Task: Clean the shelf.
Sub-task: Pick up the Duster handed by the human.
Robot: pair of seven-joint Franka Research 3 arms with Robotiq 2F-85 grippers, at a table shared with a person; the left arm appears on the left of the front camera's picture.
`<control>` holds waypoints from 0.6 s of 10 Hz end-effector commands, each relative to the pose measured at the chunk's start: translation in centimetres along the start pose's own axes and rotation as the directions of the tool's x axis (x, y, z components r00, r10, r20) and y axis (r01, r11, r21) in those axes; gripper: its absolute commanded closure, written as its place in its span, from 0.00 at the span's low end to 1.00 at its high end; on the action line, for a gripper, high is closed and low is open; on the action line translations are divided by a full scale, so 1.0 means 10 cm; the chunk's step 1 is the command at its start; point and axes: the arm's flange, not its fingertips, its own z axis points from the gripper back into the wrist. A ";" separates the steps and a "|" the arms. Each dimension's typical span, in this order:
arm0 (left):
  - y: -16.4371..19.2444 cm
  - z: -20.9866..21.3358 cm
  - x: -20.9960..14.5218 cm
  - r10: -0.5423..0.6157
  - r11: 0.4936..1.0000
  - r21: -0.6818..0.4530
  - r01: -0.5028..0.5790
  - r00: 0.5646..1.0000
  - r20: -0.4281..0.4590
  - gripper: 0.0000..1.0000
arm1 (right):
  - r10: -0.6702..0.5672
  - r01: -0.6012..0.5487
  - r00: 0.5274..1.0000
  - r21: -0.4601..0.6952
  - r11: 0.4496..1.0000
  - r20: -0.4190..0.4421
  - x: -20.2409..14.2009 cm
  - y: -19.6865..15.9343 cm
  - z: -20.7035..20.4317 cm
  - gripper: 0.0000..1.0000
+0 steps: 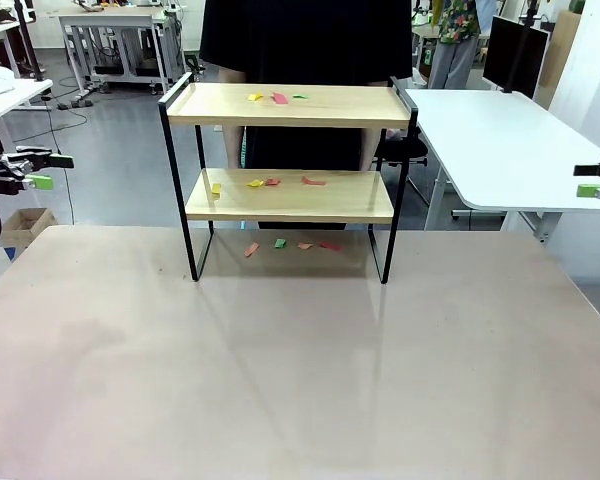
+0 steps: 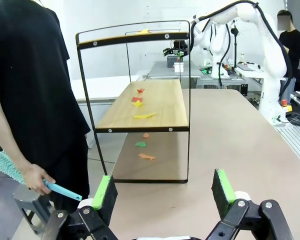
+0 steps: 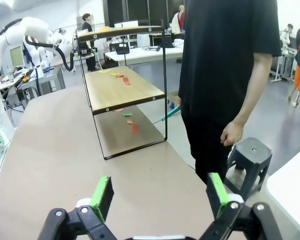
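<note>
**Q:** Shelf position?
**A:** The shelf (image 1: 290,200) stands upright on the far half of my table (image 1: 280,380), roughly centred between my arms, long side toward the front camera. Black frame, two light wooden boards

**Q:** Contents?
**A:** Small coloured paper scraps (image 1: 279,98). Top board (image 1: 350,105): three, yellow, pink and green, close together left of centre. Lower board (image 1: 360,195): four, two yellow and two reddish, spread over the left and middle. Four more lie on the table between the frame's feet: orange, green, orange, red

**Q:** Your hands?
**A:** My left gripper (image 2: 162,189) hangs out to the left of the shelf, well apart from it, jaws spread wide with nothing between the green pads. My right gripper (image 3: 160,192) hangs out to the right, likewise spread and empty. Neither touches anything

**Q:** Anyone else?
**A:** A person (image 1: 300,40) in a black top stands just behind the shelf at the far side. One hand (image 2: 36,177) grips a teal brush (image 2: 7,167) by the handle, held low beside the hip, bristle end away from the shelf. The other hand (image 3: 233,134) hangs loose, near a dark stool (image 3: 252,152) on the floor
</note>
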 end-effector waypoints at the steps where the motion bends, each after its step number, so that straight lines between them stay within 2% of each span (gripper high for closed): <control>1: 0.02 0.01 0.02 -0.035 0.999 -0.002 0.035 0.998 0.047 0.00 | 0.042 -0.042 0.998 -0.004 0.999 0.055 0.02 -0.04 0.00 0.00; 4: 0.01 0.04 0.07 -0.043 0.999 0.003 0.043 0.997 0.068 0.00 | 0.045 -0.045 0.996 -0.013 0.999 0.071 0.03 -0.04 0.03 0.00; 6: 0.00 0.00 0.05 0.034 0.999 0.017 -0.036 0.996 0.078 0.00 | 0.011 -0.011 0.999 -0.007 1.000 0.035 0.03 -0.01 0.02 0.00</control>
